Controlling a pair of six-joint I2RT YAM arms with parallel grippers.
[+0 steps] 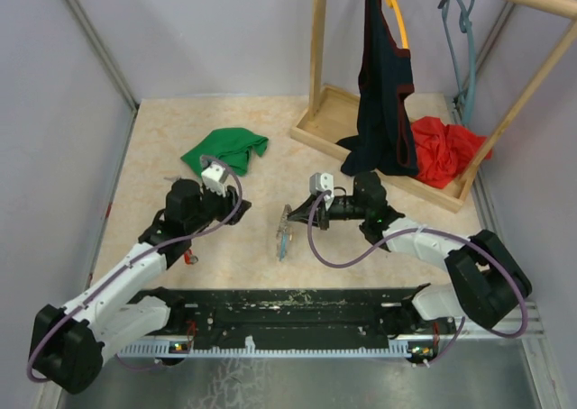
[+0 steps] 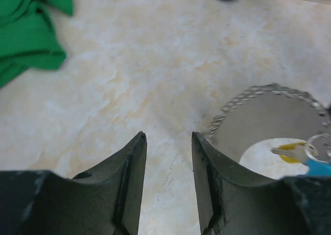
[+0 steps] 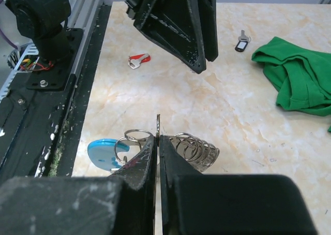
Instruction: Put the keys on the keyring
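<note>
The keyring (image 1: 284,233) is a silvery loop with a light blue tag, held upright over the table centre. My right gripper (image 1: 294,218) is shut on it. In the right wrist view my gripper (image 3: 158,137) pinches its thin metal edge, with the blue tag (image 3: 105,151) to the left and coiled rings (image 3: 199,149) to the right. My left gripper (image 1: 236,208) is open and empty, just left of the ring. In its wrist view the gripper (image 2: 168,136) sits above bare table, with the chain loop (image 2: 269,91) and a yellow key (image 2: 288,151) at right. A red key (image 3: 138,60) lies on the table.
A green cloth (image 1: 225,149) lies behind the left gripper. A small black key (image 3: 240,42) lies near it. A wooden rack base (image 1: 325,112) with dark and red garments (image 1: 442,148) stands at the back right. The black rail (image 1: 288,310) runs along the near edge.
</note>
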